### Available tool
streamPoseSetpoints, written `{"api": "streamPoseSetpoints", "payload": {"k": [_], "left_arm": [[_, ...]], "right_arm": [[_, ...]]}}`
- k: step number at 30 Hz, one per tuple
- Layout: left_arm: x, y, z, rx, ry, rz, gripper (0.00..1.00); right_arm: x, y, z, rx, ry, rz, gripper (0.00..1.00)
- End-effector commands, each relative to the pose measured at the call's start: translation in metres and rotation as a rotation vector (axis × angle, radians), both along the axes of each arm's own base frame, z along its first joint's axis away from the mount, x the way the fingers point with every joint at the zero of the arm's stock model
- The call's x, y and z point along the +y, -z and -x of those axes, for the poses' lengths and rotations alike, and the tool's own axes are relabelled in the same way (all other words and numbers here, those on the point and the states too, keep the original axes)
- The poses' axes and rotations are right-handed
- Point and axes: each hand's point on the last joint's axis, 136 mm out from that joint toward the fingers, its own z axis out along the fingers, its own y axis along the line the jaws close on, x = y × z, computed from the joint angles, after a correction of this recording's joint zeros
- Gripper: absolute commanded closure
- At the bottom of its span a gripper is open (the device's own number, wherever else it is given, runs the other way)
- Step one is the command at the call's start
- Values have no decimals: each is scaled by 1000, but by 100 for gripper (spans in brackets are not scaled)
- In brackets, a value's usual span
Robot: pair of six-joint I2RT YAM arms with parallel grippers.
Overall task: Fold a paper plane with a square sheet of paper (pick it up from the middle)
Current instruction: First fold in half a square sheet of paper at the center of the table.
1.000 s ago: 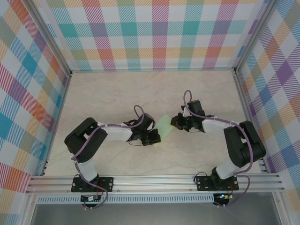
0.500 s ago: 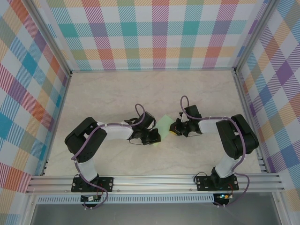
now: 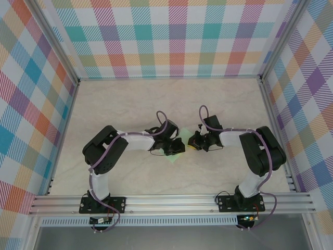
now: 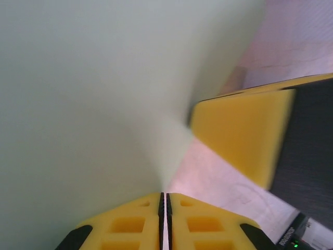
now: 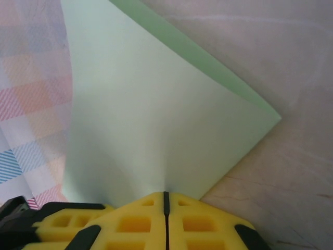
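Observation:
The square sheet of paper is pale mint green and lies, bent, between my two grippers at the middle of the table. In the right wrist view the paper rises from the jaws in two layers with a fold along its upper right edge. My right gripper is shut on its lower edge. In the left wrist view the paper covers the left side and narrows down to my left gripper, which is slightly open. One yellow finger of the right gripper is close by. From above, the left gripper and right gripper nearly touch.
The marble-patterned table is walled by plaid panels at the back and on both sides. An aluminium rail carrying both arm bases runs along the near edge.
The left arm has swung right, bringing its gripper up to the right one. The right gripper came in and slightly down early on. The paper now reaches out past the left gripper.

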Motion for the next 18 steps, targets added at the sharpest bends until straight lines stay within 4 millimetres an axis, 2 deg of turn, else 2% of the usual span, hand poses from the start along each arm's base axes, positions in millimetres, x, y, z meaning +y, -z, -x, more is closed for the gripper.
{"api": "streamPoseSetpoints", "payload": {"k": [1,5,11,18], "left_arm": [[6,11,13,22,33,-33,88],[19,23,25,45,38,-65,89],[46,43,57,121,38,-86,90],[68,36,78,140,40,-93,90]], "right_arm": [[-14,25,7,60,23,102,93],[-18,27,8,71,31,129,93],[-23,31,8,95,31,171,93],[-33,41,11,124,43,240,94]]}}
